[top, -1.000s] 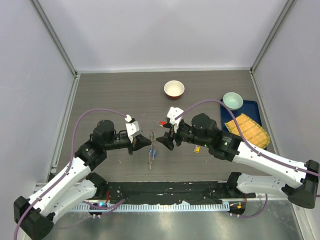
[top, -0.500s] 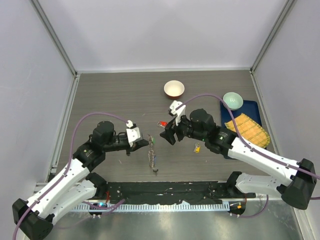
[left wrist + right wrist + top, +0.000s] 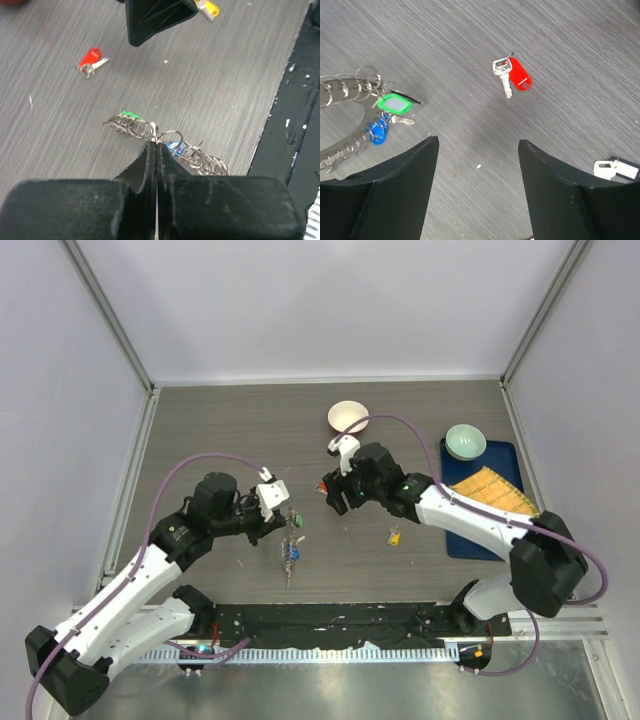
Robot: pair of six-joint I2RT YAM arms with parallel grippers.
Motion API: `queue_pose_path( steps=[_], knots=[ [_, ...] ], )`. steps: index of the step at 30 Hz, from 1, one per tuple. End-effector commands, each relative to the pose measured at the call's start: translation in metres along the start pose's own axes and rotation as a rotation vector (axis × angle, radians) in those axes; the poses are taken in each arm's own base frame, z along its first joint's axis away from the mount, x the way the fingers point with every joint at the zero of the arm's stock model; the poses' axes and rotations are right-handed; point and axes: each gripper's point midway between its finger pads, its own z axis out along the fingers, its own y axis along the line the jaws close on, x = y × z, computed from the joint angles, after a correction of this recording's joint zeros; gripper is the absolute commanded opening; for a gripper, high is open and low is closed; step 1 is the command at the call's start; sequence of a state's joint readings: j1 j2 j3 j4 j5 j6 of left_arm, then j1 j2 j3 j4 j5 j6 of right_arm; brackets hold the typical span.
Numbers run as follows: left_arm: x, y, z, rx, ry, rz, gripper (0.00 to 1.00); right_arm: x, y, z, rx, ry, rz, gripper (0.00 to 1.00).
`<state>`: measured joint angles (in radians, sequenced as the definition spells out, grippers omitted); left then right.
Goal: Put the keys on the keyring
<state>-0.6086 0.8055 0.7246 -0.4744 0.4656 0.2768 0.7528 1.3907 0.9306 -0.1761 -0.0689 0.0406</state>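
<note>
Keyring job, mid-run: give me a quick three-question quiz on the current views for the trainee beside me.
1. True or false: the left gripper is shut on the keyring.
2. Pick one: in the right wrist view, which key lies loose on the table ahead of the open right gripper? A red key; B black key; C purple key.
3. Short answer: which two tag colours show right at the keyring?

Key: 1 true. 2 A. 3 the green key and the blue key.
</note>
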Motion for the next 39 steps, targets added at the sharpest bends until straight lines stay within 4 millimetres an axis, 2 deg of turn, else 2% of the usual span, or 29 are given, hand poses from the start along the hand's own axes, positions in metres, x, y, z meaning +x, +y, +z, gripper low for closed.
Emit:
queue_pose_path(
  steps=[1, 2, 3, 5, 6, 9, 11, 12, 17, 24, 31, 39],
  knots=[
    [-0.001, 0.024, -0.008, -0.138, 0.060, -0.037, 0.00, -0.032, -0.009, 0.014, 0.031, -0.055, -0.035, 0.70],
    [0.001, 0.026, -0.009, -0.152, 0.069, -0.040, 0.00, -0.027, -0.010, 0.024, 0.026, -0.032, -0.057, 0.66],
    [0.005, 0.032, -0.011, -0.191, 0.089, -0.042, 0.00, -0.036, -0.010, 0.028, 0.025, -0.054, -0.056, 0.64],
    [0.009, 0.037, -0.014, -0.222, 0.097, -0.043, 0.00, -0.034, -0.013, 0.043, 0.034, -0.038, -0.038, 0.59],
    [0.008, 0.038, -0.015, -0.235, 0.093, -0.039, 0.00, -0.040, -0.014, 0.049, 0.039, -0.054, -0.033, 0.58],
    [0.007, 0.040, -0.016, -0.252, 0.074, -0.029, 0.00, -0.037, -0.018, 0.071, 0.071, -0.060, 0.048, 0.52],
    [0.008, 0.043, -0.017, -0.272, 0.073, -0.025, 0.00, -0.030, -0.029, 0.078, 0.136, -0.050, 0.098, 0.46],
    [0.007, 0.044, -0.018, -0.281, 0.070, -0.027, 0.00, -0.034, -0.030, 0.085, 0.144, -0.078, 0.115, 0.44],
    [0.010, 0.050, -0.018, -0.309, 0.086, -0.034, 0.00, -0.036, -0.038, 0.098, 0.204, -0.126, 0.212, 0.39],
    [0.012, 0.051, -0.018, -0.319, 0.092, -0.038, 0.00, -0.029, -0.042, 0.114, 0.261, -0.121, 0.255, 0.39],
    [0.012, 0.051, -0.017, -0.314, 0.091, -0.040, 0.00, -0.024, -0.032, 0.129, 0.231, -0.102, 0.251, 0.38],
    [0.011, 0.050, -0.016, -0.307, 0.088, -0.039, 0.00, -0.019, -0.033, 0.139, 0.252, -0.090, 0.243, 0.33]
  ],
)
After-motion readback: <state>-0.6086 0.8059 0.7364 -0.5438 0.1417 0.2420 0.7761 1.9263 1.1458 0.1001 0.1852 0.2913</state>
